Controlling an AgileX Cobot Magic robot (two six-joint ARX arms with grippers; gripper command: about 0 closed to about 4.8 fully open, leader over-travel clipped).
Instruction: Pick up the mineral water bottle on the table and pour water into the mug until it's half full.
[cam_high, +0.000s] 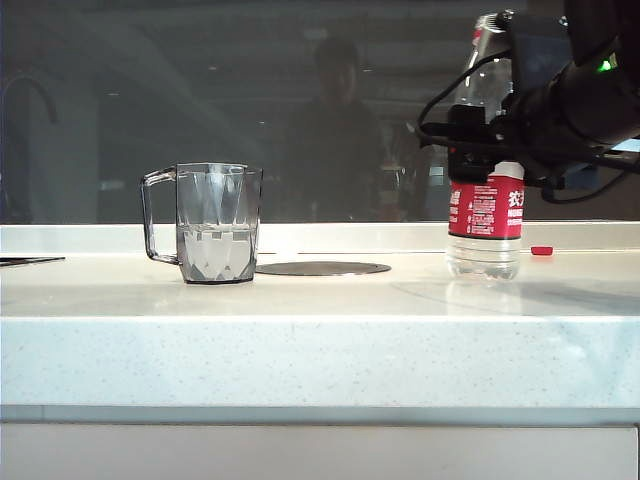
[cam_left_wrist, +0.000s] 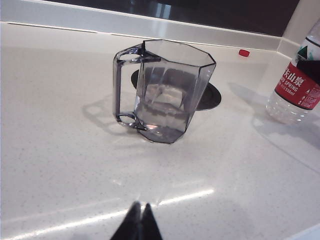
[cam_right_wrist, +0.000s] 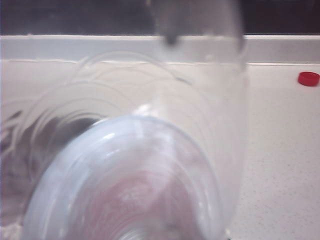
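While the mineral water bottle (cam_high: 485, 225) stands upright on the counter (cam_high: 320, 340) at about three o'clock in the exterior view, the right gripper (cam_high: 487, 165) is wrapped around its upper body just above the red label, fingers closed on the clear plastic. The right wrist view looks at the bottle (cam_right_wrist: 150, 165) from close up, which fills most of the picture. A small red cap (cam_high: 541, 250) lies on the counter just beside the bottle, toward the back wall, so the neck looks to be open.

The mug (cam_high: 215, 222) sits well apart at about nine o'clock, handle turned away from the bottle, with water (cam_high: 214, 250) up to roughly the mid-height already. A dark round disc (cam_high: 322, 268) lies inset in the counter just beside the mug, toward the bottle. The left gripper (cam_left_wrist: 138, 225) hovers near the counter in front of the mug (cam_left_wrist: 162, 90), its fingers pressed together and holding nothing.

Risks from here, as I judge them — the bottle is uncapped and thin-walled, so a tighter squeeze or a sudden jerk could slosh water out. Any further pouring would overshoot the half mark. A tilted release could topple the bottle.
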